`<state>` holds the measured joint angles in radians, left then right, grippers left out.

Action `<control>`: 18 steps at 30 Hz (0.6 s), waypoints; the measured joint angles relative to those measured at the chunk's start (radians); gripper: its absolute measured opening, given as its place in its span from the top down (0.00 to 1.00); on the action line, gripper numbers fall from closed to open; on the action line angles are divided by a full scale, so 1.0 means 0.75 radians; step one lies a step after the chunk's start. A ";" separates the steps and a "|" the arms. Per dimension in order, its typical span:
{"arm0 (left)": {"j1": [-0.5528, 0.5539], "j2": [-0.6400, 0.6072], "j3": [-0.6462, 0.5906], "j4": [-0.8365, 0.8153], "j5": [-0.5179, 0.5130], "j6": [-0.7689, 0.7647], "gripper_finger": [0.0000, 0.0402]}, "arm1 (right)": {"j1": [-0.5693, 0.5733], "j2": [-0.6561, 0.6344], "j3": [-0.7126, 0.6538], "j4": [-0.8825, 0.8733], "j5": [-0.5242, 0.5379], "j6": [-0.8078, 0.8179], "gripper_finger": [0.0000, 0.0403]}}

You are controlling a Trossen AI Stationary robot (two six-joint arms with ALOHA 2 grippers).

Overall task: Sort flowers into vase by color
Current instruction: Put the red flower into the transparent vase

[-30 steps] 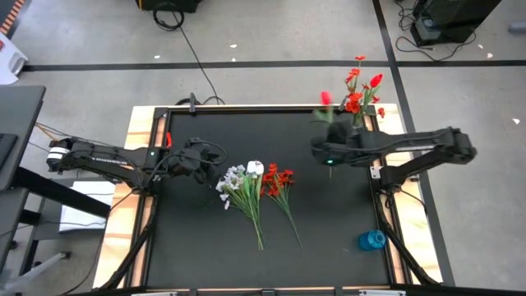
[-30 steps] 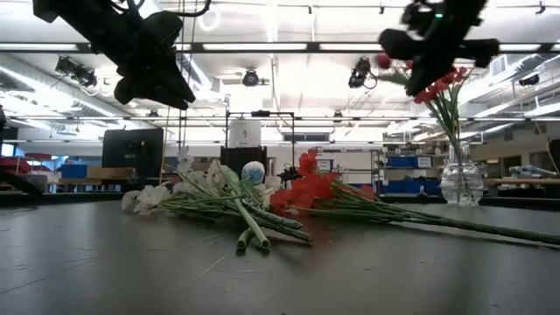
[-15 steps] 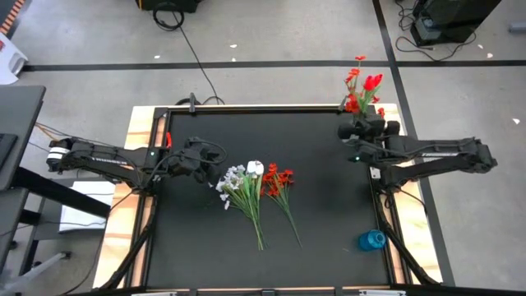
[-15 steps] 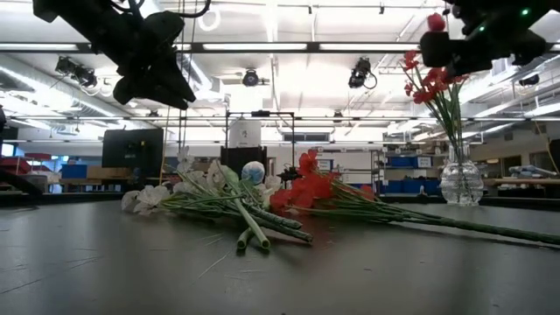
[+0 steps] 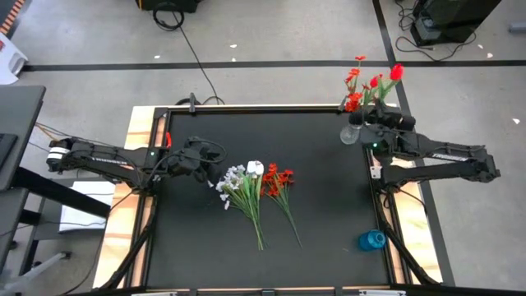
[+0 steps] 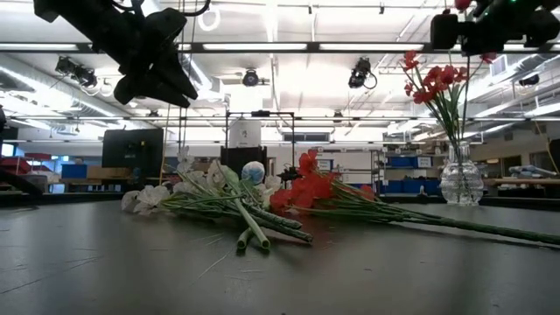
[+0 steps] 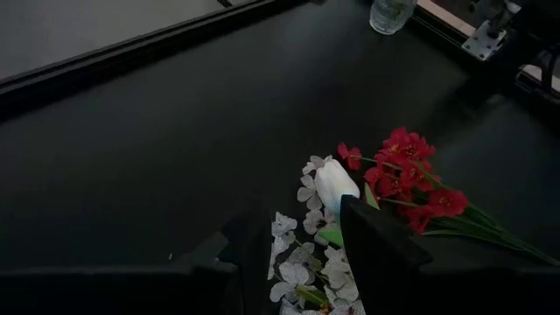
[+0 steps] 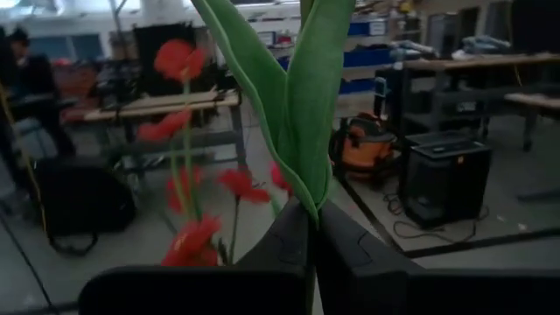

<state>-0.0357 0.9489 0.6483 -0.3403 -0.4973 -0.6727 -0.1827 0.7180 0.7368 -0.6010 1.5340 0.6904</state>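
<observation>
My right gripper (image 5: 371,121) is at the table's far right corner, beside a clear glass vase (image 5: 352,132) that has red flowers (image 5: 355,86) in it, and is shut on a red flower whose bloom (image 5: 397,71) stands above it. In the low view this gripper (image 6: 490,26) is high above the vase (image 6: 461,175). A white and pale-blue bunch (image 5: 238,182) and a red bunch (image 5: 278,180) lie flat at the table's middle, stalks toward the near edge. My left gripper (image 5: 201,158) hovers open just left of them, and its wrist view shows the white blooms (image 7: 332,184) ahead. My right gripper (image 8: 311,229) pinches the red flower between its two fingers at the base of its long green leaves (image 8: 306,197). The fingers come about level from the table's right side, across the stalk. The flower is lifted clear and upright, with leaves (image 8: 297,87) rising above the fingers.
A small blue object (image 5: 371,240) lies near the table's near right corner. Bare black tabletop (image 5: 205,238) spreads around the two bunches. Wooden borders and a metal frame (image 5: 382,177) run along the table's sides. The room behind holds benches and equipment.
My right gripper, still shut on the red flower, has carried it from just left of the vase a short way right toward the far right corner, ending beside the vase. The bloom has swung from left of the vase's flowers to their right. The bunches on the table have not moved.
</observation>
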 joint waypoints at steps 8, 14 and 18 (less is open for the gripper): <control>0.000 0.000 0.000 0.000 0.000 -0.007 0.64 | -0.137 0.012 0.000 0.155 0.016 -0.151 0.97; 0.000 0.000 0.000 0.003 0.001 -0.009 0.64 | -0.206 0.055 0.000 0.163 -0.078 -0.125 0.97; 0.000 0.000 0.000 0.009 0.001 -0.009 0.64 | -0.229 0.114 0.000 0.163 -0.127 -0.118 0.97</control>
<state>-0.0357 0.9493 0.6483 -0.3336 -0.4969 -0.6792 -0.3548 0.8035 0.7369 -0.4786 1.4384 0.6022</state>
